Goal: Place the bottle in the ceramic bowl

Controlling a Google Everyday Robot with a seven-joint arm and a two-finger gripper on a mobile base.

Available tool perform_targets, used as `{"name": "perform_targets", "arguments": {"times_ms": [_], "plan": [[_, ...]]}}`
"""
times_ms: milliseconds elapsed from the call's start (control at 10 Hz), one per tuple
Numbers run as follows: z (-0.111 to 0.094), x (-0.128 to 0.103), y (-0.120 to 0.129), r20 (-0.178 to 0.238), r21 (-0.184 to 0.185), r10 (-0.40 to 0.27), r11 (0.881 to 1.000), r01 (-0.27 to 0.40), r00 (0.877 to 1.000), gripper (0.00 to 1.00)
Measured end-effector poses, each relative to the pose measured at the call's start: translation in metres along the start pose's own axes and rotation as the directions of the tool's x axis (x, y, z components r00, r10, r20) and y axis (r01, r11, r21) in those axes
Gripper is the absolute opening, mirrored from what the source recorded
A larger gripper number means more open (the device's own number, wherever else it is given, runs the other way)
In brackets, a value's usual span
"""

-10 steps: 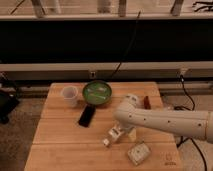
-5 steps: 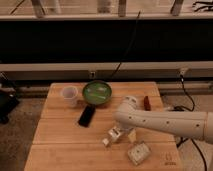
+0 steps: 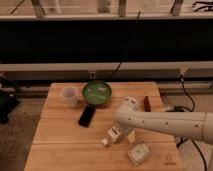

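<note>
The bottle (image 3: 111,136) is small and white and lies tilted on the wooden table (image 3: 60,145), its narrow cap pointing to the front left. The ceramic bowl (image 3: 97,92), green inside with a dark rim, stands at the back middle of the table, well behind the bottle. My gripper (image 3: 121,135) is at the end of the white arm that reaches in from the right. It is down at the bottle's right end, and the arm hides part of the bottle there.
A translucent white cup (image 3: 70,96) stands left of the bowl. A black phone (image 3: 86,115) lies in front of the bowl. A squarish white packet (image 3: 138,152) lies near the front edge. A small red-brown object (image 3: 147,102) lies at the back right.
</note>
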Motion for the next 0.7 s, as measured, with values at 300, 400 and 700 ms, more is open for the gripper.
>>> {"name": "perform_targets", "arguments": {"times_ms": [300,400,700], "plan": [[0.0027,-0.001,0.0001,0.0,0.005,0.0,1.0,0.0,1.0,0.74],[0.0029,-0.0012,-0.0001,-0.002,0.007,0.0,1.0,0.0,1.0,0.69],[0.0036,-0.0011,0.0011,0.001,0.008,0.006,1.0,-0.006,1.0,0.37]]}}
